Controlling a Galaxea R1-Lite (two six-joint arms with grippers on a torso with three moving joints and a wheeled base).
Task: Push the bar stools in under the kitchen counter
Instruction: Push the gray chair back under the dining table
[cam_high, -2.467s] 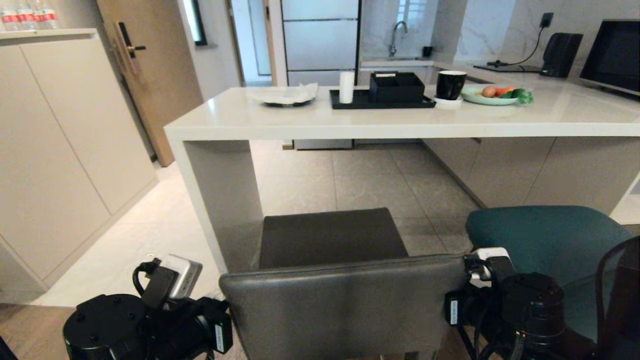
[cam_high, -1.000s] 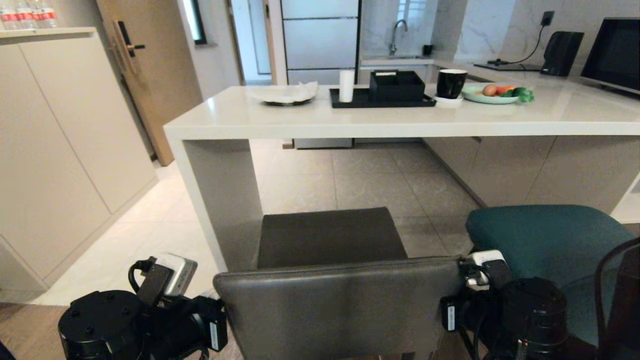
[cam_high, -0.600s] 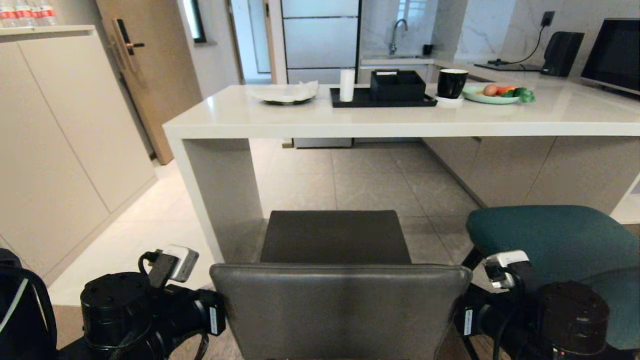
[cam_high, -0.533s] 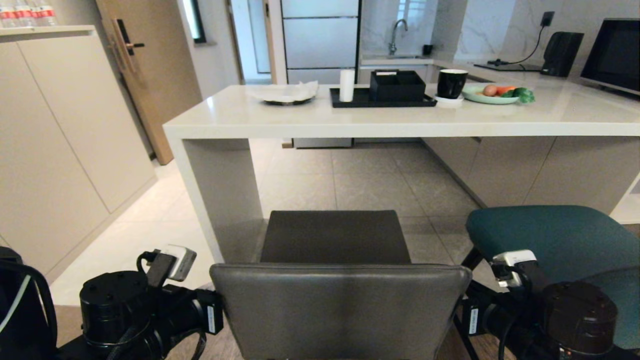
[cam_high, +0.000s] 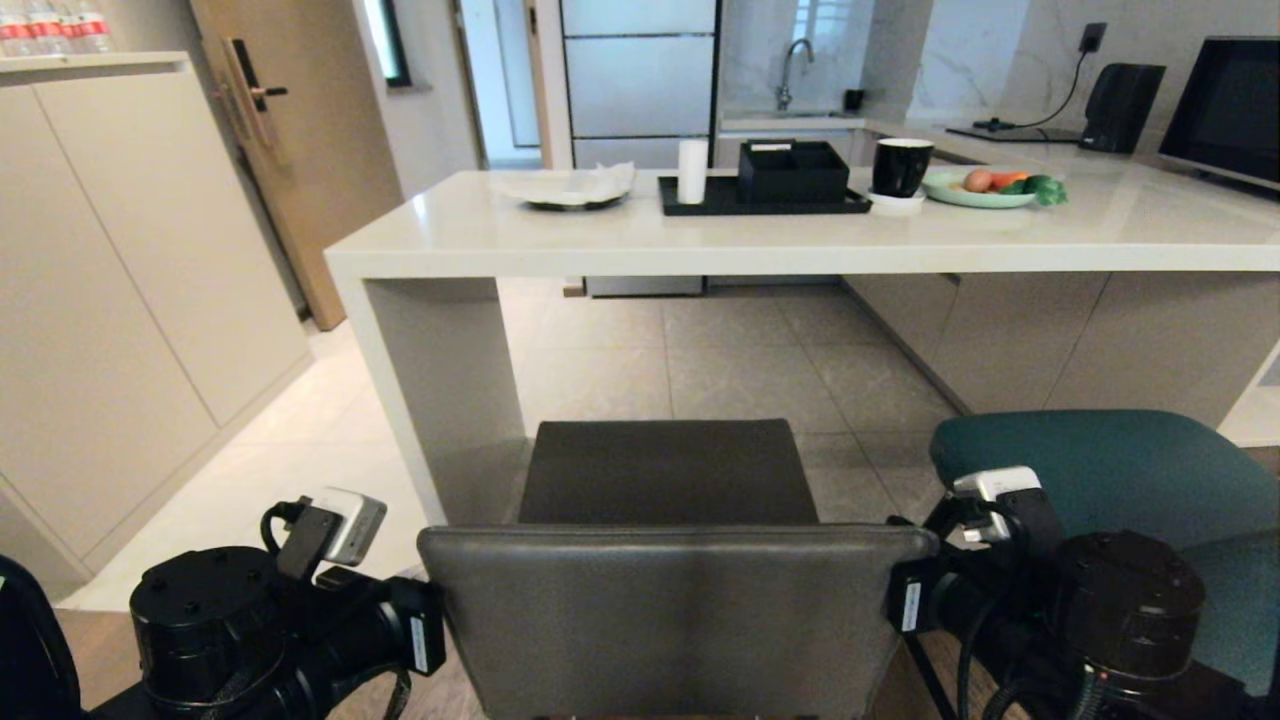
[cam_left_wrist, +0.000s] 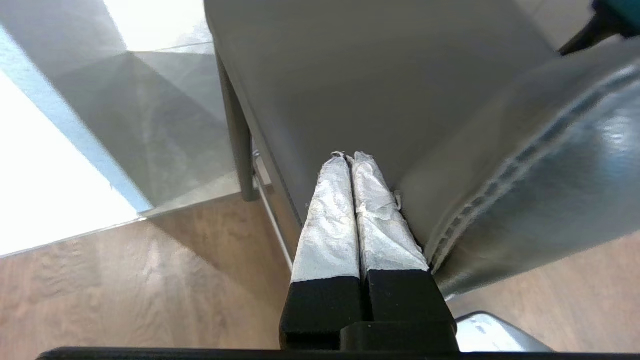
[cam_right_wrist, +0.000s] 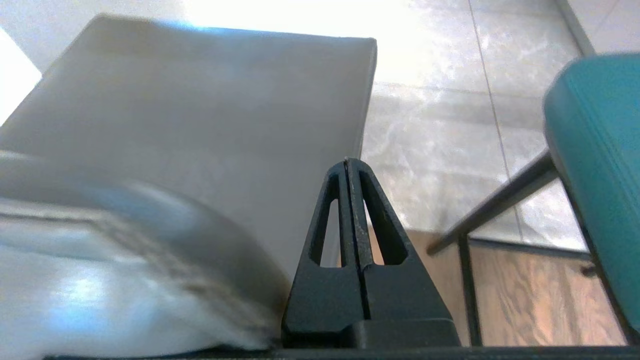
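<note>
We find a home kitchen with an open dining counter: a long white counter (cam_high: 600, 240) carries a black tray (cam_high: 760, 205), a black mug (cam_high: 900, 165), and a plate of vegetables (cam_high: 990, 190), and two bar stools, one grey (cam_high: 665, 530) and one teal (cam_high: 1110, 480), stand before it. Behind it we note a sink tap (cam_high: 790, 70) against a marble-look wall, a plugged-in appliance (cam_high: 1120, 105), and a dark screen (cam_high: 1225, 110). Beige cupboards (cam_high: 120, 280), a wooden door with a lock handle (cam_high: 255, 95), and tiled flooring (cam_high: 740, 370) meeting wood boards support a domestic setting.
</note>
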